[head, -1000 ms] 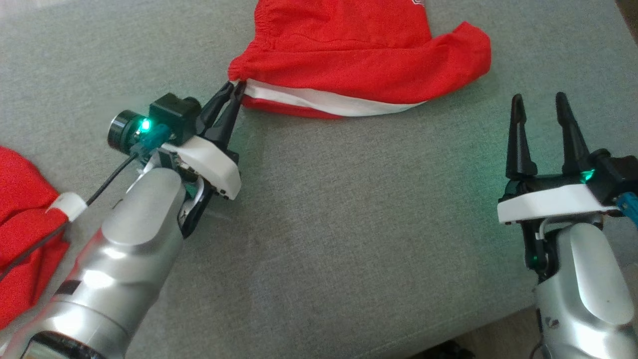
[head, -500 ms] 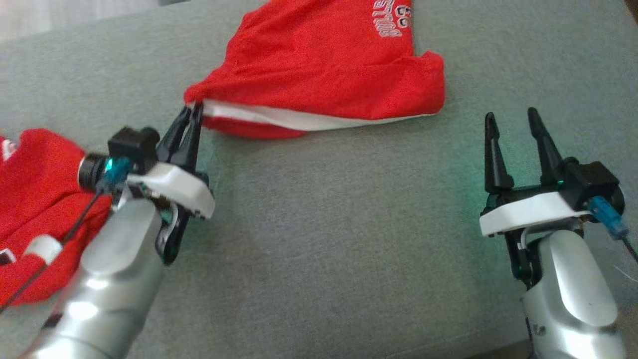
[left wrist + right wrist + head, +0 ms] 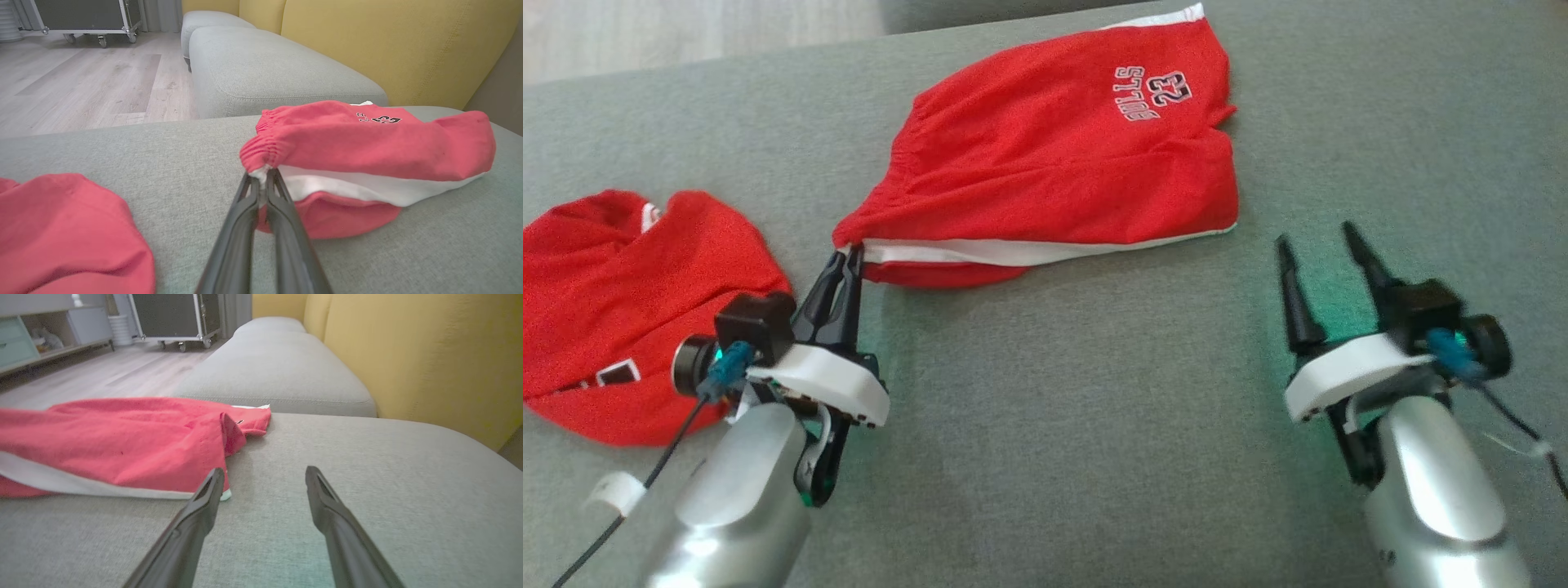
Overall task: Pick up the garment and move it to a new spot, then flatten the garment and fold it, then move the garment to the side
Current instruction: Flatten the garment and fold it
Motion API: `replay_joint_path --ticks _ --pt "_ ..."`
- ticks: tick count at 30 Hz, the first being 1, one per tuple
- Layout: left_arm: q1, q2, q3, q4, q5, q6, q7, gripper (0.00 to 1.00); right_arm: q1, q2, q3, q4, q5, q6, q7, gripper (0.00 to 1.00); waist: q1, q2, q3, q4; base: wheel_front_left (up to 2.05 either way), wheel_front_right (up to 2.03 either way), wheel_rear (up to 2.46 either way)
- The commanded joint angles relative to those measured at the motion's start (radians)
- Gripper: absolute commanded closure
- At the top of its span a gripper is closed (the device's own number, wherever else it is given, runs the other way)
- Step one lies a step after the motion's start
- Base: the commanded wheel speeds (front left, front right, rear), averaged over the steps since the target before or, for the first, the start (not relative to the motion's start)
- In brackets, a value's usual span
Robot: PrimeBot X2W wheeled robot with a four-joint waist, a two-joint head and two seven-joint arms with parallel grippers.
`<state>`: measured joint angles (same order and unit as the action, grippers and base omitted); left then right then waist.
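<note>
Lying on the grey sofa cushion (image 3: 1054, 425), the garment (image 3: 1062, 163) is a pair of red shorts with a gathered elastic waistband, a white stripe down the side and thin white edging along the hem. White lettering and the number 23 sit near one leg's hem, sideways in the head view. The shorts are doubled over, so the white stripe shows between an upper and a lower red layer. The left gripper (image 3: 845, 260) has its jaws pinched narrow on the waistband corner, where the red elastic meets the white stripe, and that corner sits raised a little off the cushion. The right gripper (image 3: 1315, 237) hovers just beside the shorts' hem corner, jaws wide and holding nothing. A second red garment (image 3: 621, 310) lies crumpled to the robot's left, apart from the shorts.
</note>
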<state>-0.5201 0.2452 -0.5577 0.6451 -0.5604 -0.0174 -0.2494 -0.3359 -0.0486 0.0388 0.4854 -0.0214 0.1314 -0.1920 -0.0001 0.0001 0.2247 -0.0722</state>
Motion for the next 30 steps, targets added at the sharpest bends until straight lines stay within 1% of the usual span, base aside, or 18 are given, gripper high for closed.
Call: replay_joint_path --ticks 1,7,10,19,30 --pt "-0.026 0.023 0.04 -0.03 0.007 0.004 -0.012 1.0 -0.016 -0.002 0.032 -0.02 -0.019 -0.001 0.007 0.0 0.0001 -0.0001 -0.003 0.009 0.0 0.0 0.0" --pt "-0.026 0.005 0.04 -0.045 0.021 0.0 -0.012 1.0 -0.071 -0.006 0.078 0.068 -0.193 -0.001 0.088 0.0 0.0001 -0.0001 0.009 0.031 0.0 0.0 0.0" --pt "-0.036 -0.002 0.039 -0.048 0.027 -0.003 -0.012 1.0 -0.114 -0.012 0.088 0.119 -0.24 -0.001 0.102 0.0 0.0001 -0.0001 0.017 0.039 0.0 0.0 0.0" --pt "-0.059 -0.018 0.034 -0.045 0.042 -0.016 -0.012 1.0 -0.24 -0.034 0.104 0.302 -0.293 -0.001 0.087 0.0 0.0001 -0.0001 0.043 0.06 0.0 0.0 0.0" --pt "-0.077 -0.022 0.029 -0.031 0.05 -0.026 -0.012 1.0 -0.333 -0.034 0.117 0.471 -0.322 -0.001 0.014 0.0 0.0001 -0.0001 0.055 0.069 0.0 0.0 0.0"
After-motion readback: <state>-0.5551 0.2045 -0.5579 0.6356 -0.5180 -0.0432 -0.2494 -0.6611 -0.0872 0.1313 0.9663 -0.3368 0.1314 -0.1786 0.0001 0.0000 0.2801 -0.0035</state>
